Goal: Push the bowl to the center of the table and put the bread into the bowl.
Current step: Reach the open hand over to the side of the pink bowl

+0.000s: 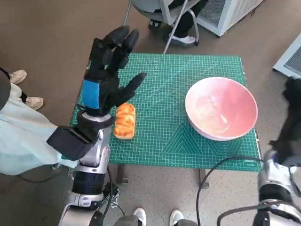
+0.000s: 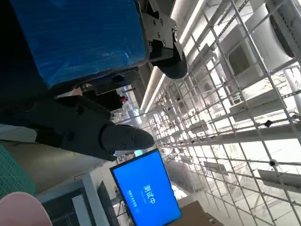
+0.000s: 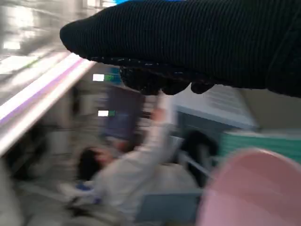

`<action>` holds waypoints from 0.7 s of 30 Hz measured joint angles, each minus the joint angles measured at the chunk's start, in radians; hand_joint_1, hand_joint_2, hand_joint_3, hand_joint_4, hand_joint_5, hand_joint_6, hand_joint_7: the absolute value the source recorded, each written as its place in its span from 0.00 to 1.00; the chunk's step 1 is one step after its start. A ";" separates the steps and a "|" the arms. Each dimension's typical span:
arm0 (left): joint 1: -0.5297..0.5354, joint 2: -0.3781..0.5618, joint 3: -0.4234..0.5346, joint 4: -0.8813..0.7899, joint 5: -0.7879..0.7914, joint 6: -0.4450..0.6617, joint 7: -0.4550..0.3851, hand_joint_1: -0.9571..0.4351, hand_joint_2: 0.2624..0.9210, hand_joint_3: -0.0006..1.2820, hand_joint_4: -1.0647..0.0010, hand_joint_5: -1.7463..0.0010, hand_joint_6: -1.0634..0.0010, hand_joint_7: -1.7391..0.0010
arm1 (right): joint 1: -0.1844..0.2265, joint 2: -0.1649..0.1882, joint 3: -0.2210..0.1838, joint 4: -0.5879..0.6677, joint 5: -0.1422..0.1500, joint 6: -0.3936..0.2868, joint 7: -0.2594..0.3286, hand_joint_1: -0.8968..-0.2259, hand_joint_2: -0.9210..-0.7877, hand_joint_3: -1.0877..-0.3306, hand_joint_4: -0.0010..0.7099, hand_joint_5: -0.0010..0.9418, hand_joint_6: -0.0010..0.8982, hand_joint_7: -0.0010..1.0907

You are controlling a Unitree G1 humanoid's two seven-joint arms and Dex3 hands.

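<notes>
Pink bowl (image 1: 221, 108) is sitting right of the desk's (image 1: 155, 141) middle. Left hand (image 1: 110, 70) is hovering spread and empty above the bread (image 1: 125, 121); right hand (image 1: 294, 113), state unclear, should be nudging the bowl leftward gently.

The mat (image 1: 160, 108) covered the table top, and on it the bowl (image 1: 221, 108) sat toward the right side, close to the right edge, nowhere near the middle. The bread (image 1: 125, 121) lay on the left part of the mat, well apart from the bowl. The left hand (image 1: 106, 77) hung above the mat's left edge, just to the far-left of the bread, fingers spread toward the far side. The right hand (image 1: 291, 117) was off the table's right edge, just beside the bowl. A chair (image 1: 162, 14) stood beyond the far edge, a person's shoes (image 1: 26, 89) on the floor to the left
</notes>
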 measured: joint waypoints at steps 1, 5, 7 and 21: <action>0.000 0.000 0.001 0.000 0.000 0.000 0.000 0.52 1.00 0.20 0.59 0.96 0.82 0.60 | 0.000 0.008 0.002 0.006 -0.001 0.014 -0.001 0.59 0.00 0.26 0.40 0.02 0.04 0.57; 0.000 0.004 0.004 0.000 0.000 -0.001 -0.001 0.52 1.00 0.20 0.59 0.96 0.81 0.60 | -0.002 0.048 0.003 0.026 0.002 0.066 -0.002 0.58 0.00 0.27 0.41 0.01 0.09 0.53; 0.000 0.006 0.006 0.001 0.000 -0.001 -0.002 0.52 1.00 0.20 0.58 0.96 0.81 0.61 | -0.005 0.067 0.004 0.033 0.002 0.089 -0.002 0.58 0.00 0.26 0.41 0.01 0.09 0.53; 0.015 0.022 0.014 -0.005 0.002 -0.001 -0.001 0.51 1.00 0.19 0.57 0.98 0.76 0.67 | -0.098 0.152 -0.018 0.062 0.034 0.217 0.024 0.58 0.00 0.22 0.40 0.00 0.09 0.54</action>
